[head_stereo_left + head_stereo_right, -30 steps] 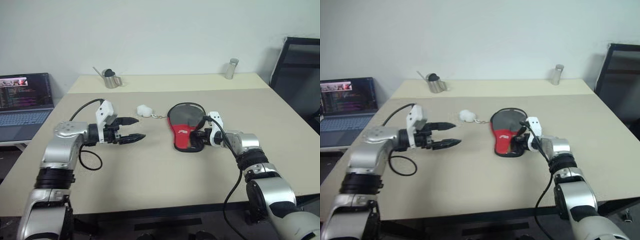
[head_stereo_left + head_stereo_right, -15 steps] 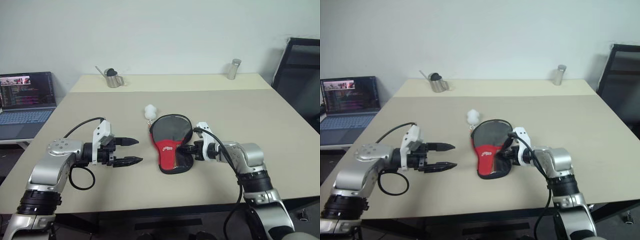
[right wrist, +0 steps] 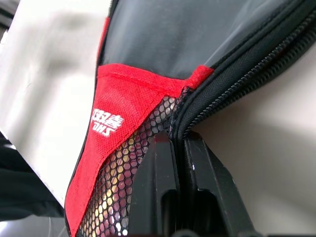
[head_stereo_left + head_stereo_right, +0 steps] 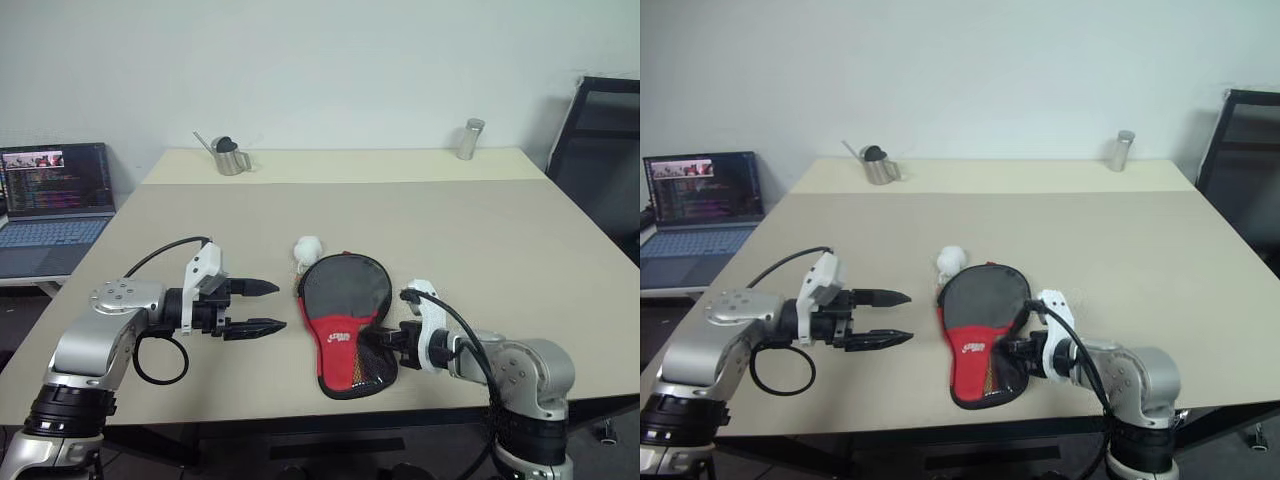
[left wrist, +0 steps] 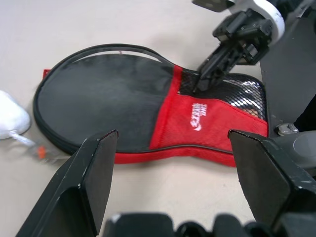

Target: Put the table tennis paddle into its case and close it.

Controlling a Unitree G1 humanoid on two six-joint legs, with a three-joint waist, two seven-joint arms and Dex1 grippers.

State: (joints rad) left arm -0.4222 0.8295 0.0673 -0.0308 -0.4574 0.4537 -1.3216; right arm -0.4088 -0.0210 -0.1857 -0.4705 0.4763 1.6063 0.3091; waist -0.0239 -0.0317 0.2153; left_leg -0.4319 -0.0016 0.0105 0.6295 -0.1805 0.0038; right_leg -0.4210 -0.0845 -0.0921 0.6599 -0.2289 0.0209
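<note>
A pale beige table (image 4: 480,230) stands against a white wall, with an open laptop (image 4: 50,195) on a lower surface to its left and a black chair (image 4: 605,140) to its right.

The right gripper (image 4: 383,340) has its fingers pressed together on the zip edge of the case (image 4: 345,320), at the mesh end near the table's front edge. Its wrist view shows the black teeth of the zip running into the closed fingertips (image 3: 170,163), beside the red mesh pocket and white logo, which the head views show less closely. The paddle cannot be made out.

The left gripper (image 4: 265,307) hovers just left of the case with its fingers spread apart, holding nothing; its wrist view shows the whole case beyond them. A small white object (image 4: 307,247) lies by the case's round end.

Since a second ago the case has been dragged toward the front edge by the right gripper.

A metal watering can (image 4: 228,156) and a metal canister (image 4: 470,139) stand at the far edge.
</note>
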